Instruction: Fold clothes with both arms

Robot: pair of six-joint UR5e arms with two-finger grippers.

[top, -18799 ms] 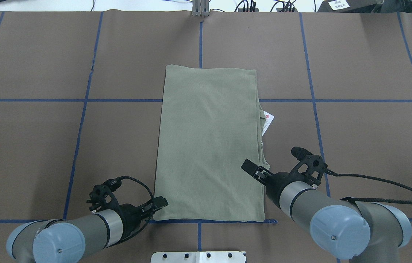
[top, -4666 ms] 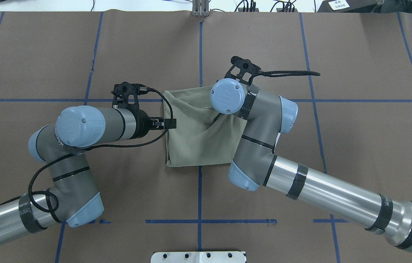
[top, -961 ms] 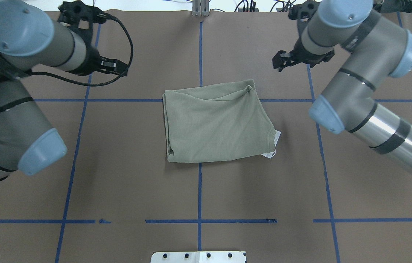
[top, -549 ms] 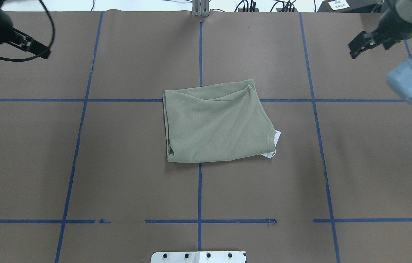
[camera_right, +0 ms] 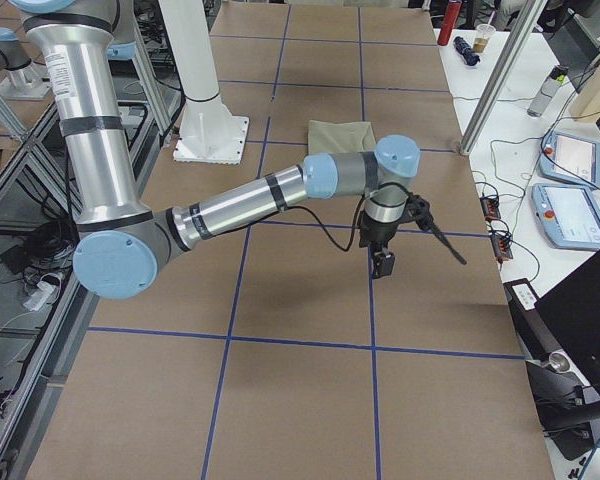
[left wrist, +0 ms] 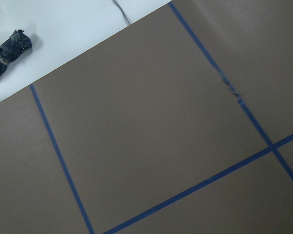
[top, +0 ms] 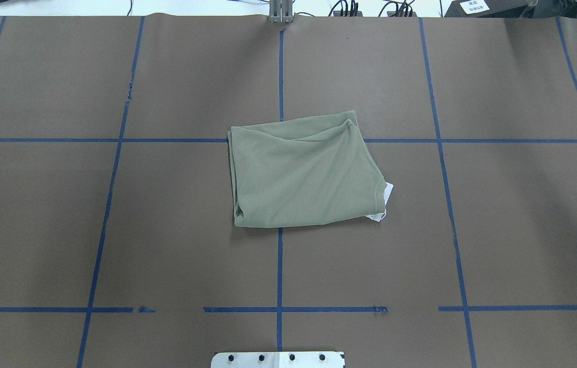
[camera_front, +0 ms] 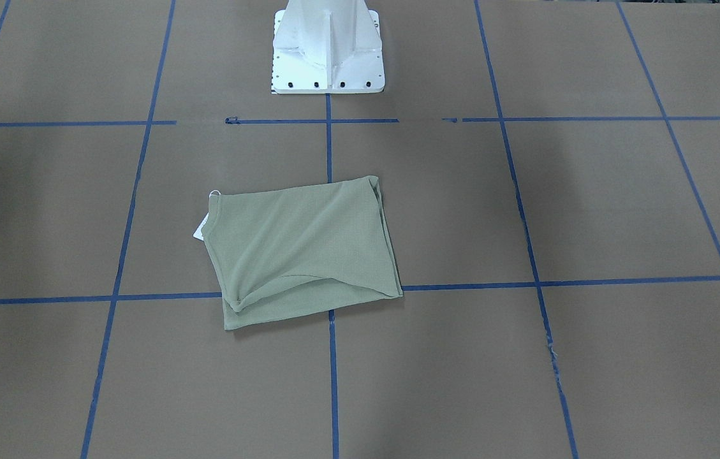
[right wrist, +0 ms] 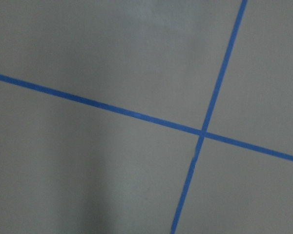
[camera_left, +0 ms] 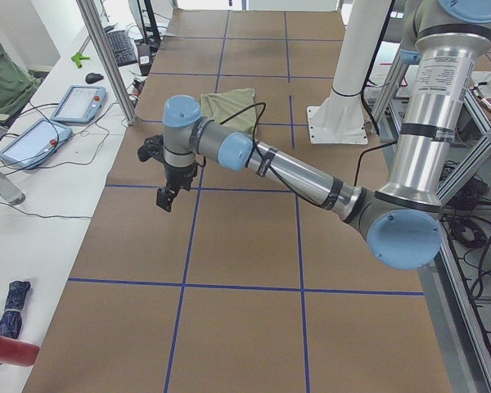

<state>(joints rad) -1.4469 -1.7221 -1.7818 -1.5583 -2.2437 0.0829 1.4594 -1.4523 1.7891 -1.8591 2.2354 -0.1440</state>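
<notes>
The sage-green shirt (top: 303, 174) lies folded into a rough rectangle at the table's middle, its white hang tag (top: 388, 191) poking out on the right edge. The same shirt (camera_front: 299, 248) and tag (camera_front: 200, 229) show in the front-facing view, and it lies far off in both side views (camera_left: 229, 106) (camera_right: 342, 135). Neither arm touches it. My left gripper (camera_left: 165, 199) hangs above bare table near the left end, seen only from the side. My right gripper (camera_right: 383, 262) hangs over the right end likewise. Both are open.
The white pedestal base (camera_front: 328, 51) stands at the robot's side of the table. Blue tape lines (top: 279, 266) grid the brown surface. Side benches hold tablets (camera_left: 33, 139) (camera_right: 570, 215), cables and a folded dark umbrella (left wrist: 10, 48). A person's green sleeve (camera_left: 0, 74) is at the left bench.
Both arms have swung outward and left the overhead view. The shirt, earlier a long rectangle and then folded in half, has not moved in the last second.
</notes>
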